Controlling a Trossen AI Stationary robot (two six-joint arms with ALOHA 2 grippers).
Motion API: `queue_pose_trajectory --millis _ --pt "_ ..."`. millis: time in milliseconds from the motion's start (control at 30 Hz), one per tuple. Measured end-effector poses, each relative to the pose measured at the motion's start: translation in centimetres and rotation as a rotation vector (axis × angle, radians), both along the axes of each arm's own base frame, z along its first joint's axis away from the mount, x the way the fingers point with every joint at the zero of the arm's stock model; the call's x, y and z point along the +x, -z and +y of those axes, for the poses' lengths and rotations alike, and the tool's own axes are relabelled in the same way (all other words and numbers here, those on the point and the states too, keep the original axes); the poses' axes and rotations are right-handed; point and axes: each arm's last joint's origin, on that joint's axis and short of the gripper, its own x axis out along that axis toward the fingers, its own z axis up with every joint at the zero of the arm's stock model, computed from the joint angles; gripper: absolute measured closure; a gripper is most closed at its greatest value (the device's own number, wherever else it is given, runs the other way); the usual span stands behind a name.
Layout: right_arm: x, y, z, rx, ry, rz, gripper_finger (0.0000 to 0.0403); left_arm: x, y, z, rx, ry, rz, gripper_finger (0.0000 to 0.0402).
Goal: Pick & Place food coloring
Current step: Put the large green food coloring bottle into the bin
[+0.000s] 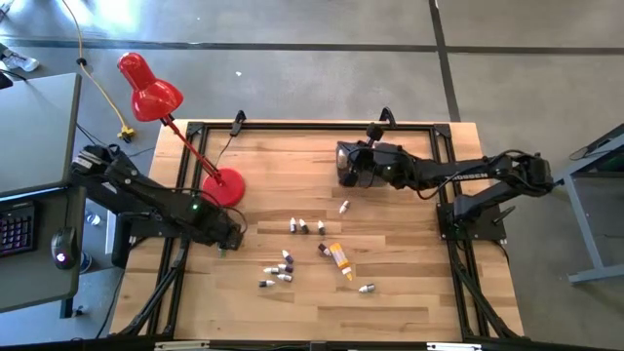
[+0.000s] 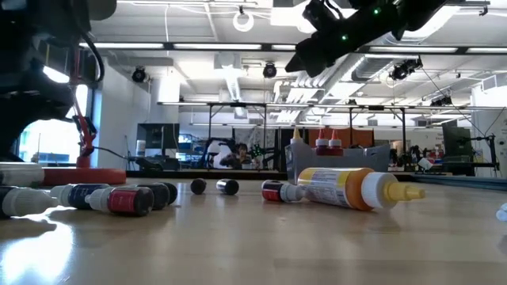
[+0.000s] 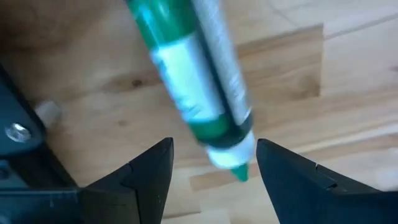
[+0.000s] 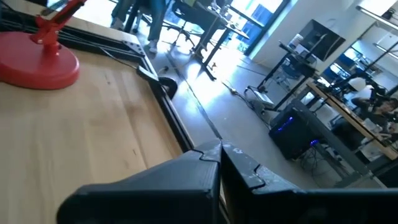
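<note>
Food coloring in small plastic squeeze bottles with pointed caps [image 1: 292, 268] lay scattered across the middle of the wooden bench [image 1: 409, 292] in the high view, the largest, a yellow-orange tube [image 1: 339, 257], toward four o'clock of the cluster. They looked light, smooth and apt to roll, best pinched across the barrel rather than the tapered cap. The left hand [image 1: 232, 240] sat at nine o'clock of the cluster; the right hand [image 1: 347, 164] waited at twelve o'clock. A red desk lamp [image 1: 151, 93] stood at ten o'clock.

Low view: the yellow-orange tube [image 2: 348, 188] lay on its side, and dark little bottles [image 2: 119, 198] left of it overlapped too closely to count.

Left wrist view: a green-and-white bottle [image 3: 193, 87] with a green tip lay between the spread fingers [image 3: 146, 180], untouched as far as could be seen; its far end was cut off.

Right wrist view: the fingers [image 4: 186, 183] were pressed together on nothing, and no bottle showed.
</note>
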Motion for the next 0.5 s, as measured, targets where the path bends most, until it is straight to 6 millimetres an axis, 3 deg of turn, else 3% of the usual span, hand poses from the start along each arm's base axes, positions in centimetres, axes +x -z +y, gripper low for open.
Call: queue_pose_trajectory --millis 333,500 --pt "-0.1 0.1 -0.2 0.005 -0.002 0.006 0.0403 -0.2 1.0 -1.4 0.052 -0.039 0.061 0.0177" --pt "0.0 0.1 -0.2 0.007 -0.005 0.007 0.0403 0.1 1.4 -1.3 0.132 0.068 0.038 0.0177"
